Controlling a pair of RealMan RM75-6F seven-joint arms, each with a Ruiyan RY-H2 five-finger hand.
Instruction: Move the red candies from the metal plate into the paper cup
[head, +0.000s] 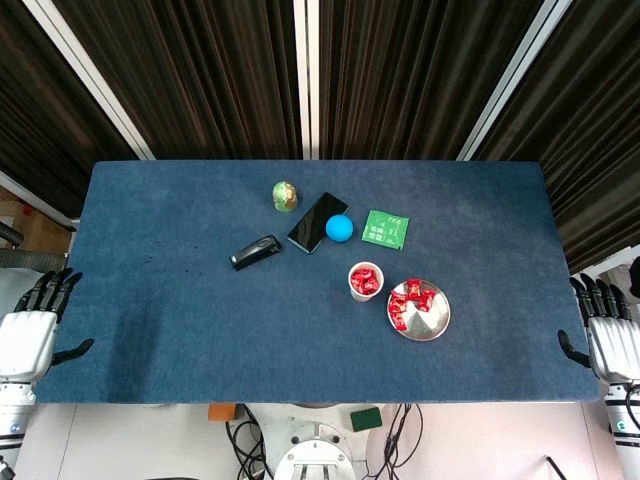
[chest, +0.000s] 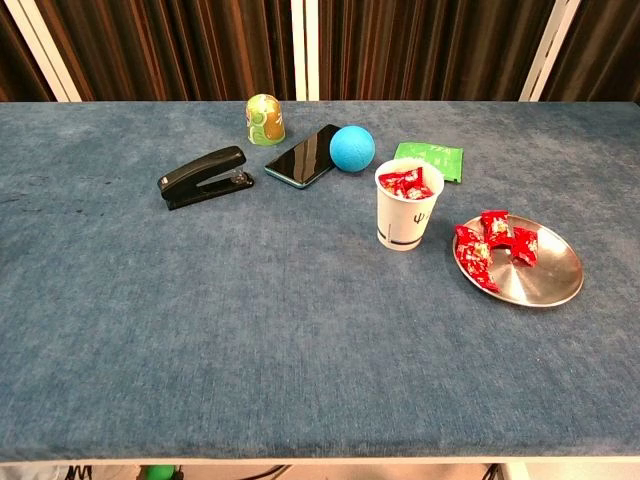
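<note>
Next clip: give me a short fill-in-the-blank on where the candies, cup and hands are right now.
1. The paper cup stands to the ____ of the metal plate in the chest view.
2. Red candies lie on the plate, and more show inside the ____.
3. Both the left hand and right hand hold ____.
4. The blue ball touches the ____.

Missing words: left; cup; nothing; phone

Red candies (chest: 492, 243) lie on the metal plate (chest: 552, 281) beside the candy-filled paper cup (chest: 407, 212).

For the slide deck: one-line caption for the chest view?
Paper cup holding red candies beside metal plate with more candies; no hands visible.
</note>
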